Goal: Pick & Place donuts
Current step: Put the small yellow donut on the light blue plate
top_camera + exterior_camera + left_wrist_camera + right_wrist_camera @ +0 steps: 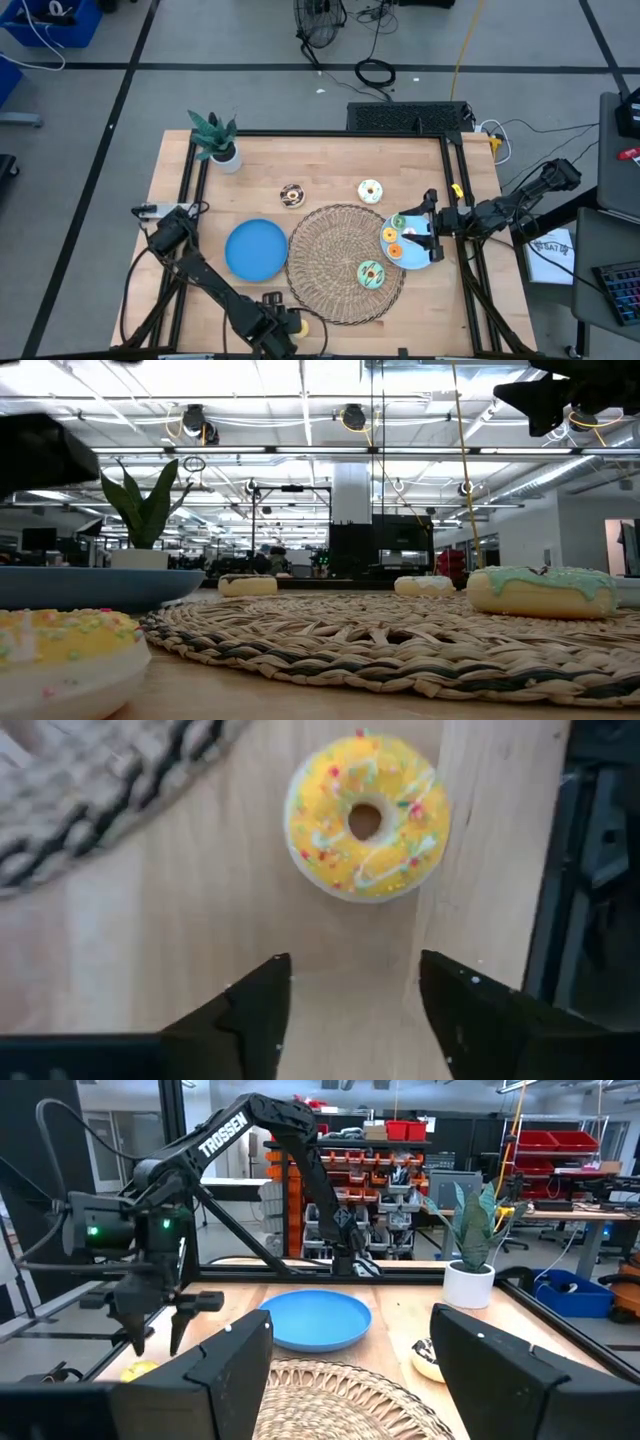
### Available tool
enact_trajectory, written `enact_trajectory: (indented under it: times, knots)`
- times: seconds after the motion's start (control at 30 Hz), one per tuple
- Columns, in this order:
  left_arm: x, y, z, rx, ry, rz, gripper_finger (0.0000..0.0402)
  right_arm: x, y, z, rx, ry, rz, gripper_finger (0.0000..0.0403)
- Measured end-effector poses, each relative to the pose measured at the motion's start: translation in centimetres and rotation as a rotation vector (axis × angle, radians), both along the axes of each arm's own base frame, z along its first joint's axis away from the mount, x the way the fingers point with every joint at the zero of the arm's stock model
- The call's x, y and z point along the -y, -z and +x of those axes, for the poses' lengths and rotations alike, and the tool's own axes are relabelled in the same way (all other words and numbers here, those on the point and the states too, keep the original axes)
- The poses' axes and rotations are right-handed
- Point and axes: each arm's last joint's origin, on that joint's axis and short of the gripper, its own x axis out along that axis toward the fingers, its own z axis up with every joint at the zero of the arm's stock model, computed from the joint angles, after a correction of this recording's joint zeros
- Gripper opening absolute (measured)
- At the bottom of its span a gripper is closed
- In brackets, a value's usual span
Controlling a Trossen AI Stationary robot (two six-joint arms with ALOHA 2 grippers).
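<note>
A yellow-iced donut point(367, 815) with sprinkles lies flat on the wood near the table's front edge, beside the wicker mat point(345, 262). My left gripper point(350, 990) hangs open just above the table, pointing down, with the yellow donut point(304, 326) just beyond its fingertips. A green-iced donut point(371, 273) lies on the mat. A chocolate donut point(292, 195) and a white donut point(370, 190) lie on the wood behind it. Small donuts point(396, 236) sit on the right blue plate point(415, 258). My right gripper point(430, 228) waits open above that plate.
An empty blue plate point(255, 250) lies left of the mat. A potted plant point(218, 140) stands at the far left corner. A black frame rail point(590, 870) runs along the table's front edge close to the yellow donut.
</note>
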Motion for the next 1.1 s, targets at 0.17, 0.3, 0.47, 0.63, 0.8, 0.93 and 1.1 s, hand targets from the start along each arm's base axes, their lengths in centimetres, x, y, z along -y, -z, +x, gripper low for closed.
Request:
enact_trajectory:
  times: [0.17, 0.3, 0.47, 0.63, 0.8, 0.93, 1.1]
  knots:
    - [0.3, 0.6, 0.3, 0.003, 0.034, -0.015, 0.0274, 0.0, 0.0, 0.0, 0.000, 0.001, 0.000, 0.0256]
    - [0.4, 0.6, 0.6, 0.057, 0.019, 0.006, 0.0294, 0.0, 0.0, 0.1, -0.003, 0.001, 0.002, 0.0256]
    - [0.2, 0.7, 0.7, 0.100, 0.000, 0.053, 0.0299, 0.0, 0.1, 0.1, -0.003, 0.001, 0.002, 0.0256]
    - [0.1, 0.7, 0.9, 0.113, -0.002, 0.056, 0.0299, 0.0, 0.1, 0.1, -0.004, 0.001, 0.002, 0.0256]
    - [0.2, 0.6, 1.0, 0.129, -0.006, 0.056, 0.0299, 0.0, 0.1, 0.1, -0.008, 0.001, -0.001, 0.0256]
    - [0.2, 0.6, 1.0, 0.134, -0.006, 0.052, 0.0299, 0.0, 0.1, 0.1, -0.010, 0.001, -0.001, 0.0256]
    - [0.3, 0.6, 1.2, 0.151, -0.008, 0.036, 0.0299, 0.0, 0.1, 0.1, -0.010, 0.000, -0.002, 0.0256]
